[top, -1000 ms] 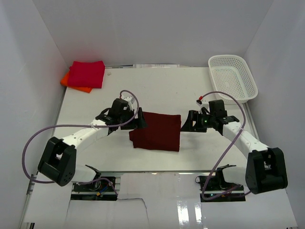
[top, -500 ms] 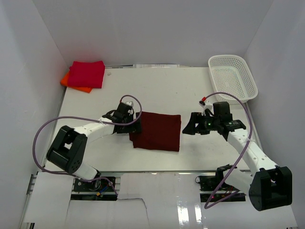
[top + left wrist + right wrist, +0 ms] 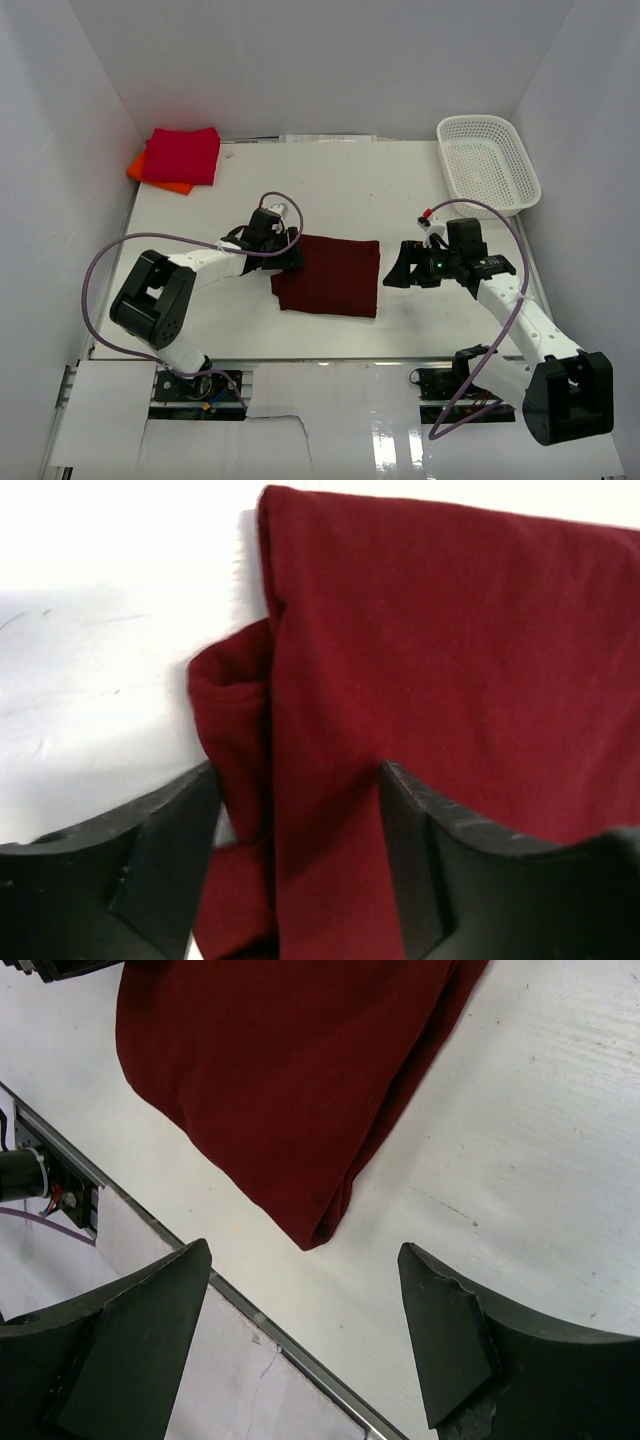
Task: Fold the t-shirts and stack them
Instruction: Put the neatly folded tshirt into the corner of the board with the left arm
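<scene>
The dark maroon shirt [image 3: 335, 278] is lying folded into a rough rectangle near the middle of the top view, on the white table [image 3: 330, 190]. The left gripper [image 3: 291, 257] is sitting at the shirt's left edge, centre-left in that frame. In the left wrist view its fingers [image 3: 120, 880] are standing apart at the bottom of the frame, with a bunched fold of the maroon cloth lying between them. Whether they are touching the cloth is not clear.

The right gripper [image 3: 392, 268] is hovering just beside the shirt's right edge, centre-right in the top view. In the right wrist view its two fingers are spread wide at the bottom of the frame, with only the table's near edge showing between them. The shirt's corner is filling the upper middle of that frame.

The red shirt [image 3: 183, 154] is lying folded in the upper left of the top view, on top of the orange shirt [image 3: 138, 166], which is peeking out at its left side. A white mesh basket [image 3: 488, 160] is sitting in the upper right, well apart from the shirts.
</scene>
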You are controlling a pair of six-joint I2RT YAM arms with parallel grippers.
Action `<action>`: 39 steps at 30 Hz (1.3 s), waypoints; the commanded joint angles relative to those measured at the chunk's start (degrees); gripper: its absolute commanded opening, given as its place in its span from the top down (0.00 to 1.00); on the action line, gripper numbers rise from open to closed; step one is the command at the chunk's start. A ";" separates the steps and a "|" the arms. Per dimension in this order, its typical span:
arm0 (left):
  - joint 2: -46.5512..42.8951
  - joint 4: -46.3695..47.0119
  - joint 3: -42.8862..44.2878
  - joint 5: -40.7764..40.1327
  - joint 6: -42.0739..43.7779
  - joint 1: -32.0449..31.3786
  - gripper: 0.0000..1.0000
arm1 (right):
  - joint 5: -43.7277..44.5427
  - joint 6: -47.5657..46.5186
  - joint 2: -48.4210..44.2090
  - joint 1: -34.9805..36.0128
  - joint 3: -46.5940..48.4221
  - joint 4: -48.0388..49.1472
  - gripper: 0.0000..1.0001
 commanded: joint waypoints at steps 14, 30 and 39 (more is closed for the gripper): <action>5.75 -4.55 -5.12 11.24 -1.06 -0.12 1.00 | -1.80 -0.36 -1.43 -0.27 0.03 0.18 0.18; 13.66 -17.65 21.40 -0.28 8.07 6.72 1.00 | -1.89 0.34 -4.68 -0.27 0.56 -0.61 0.18; 24.99 -27.48 47.48 0.27 20.02 16.48 1.00 | -3.91 0.78 -5.82 -0.36 0.56 -0.96 0.18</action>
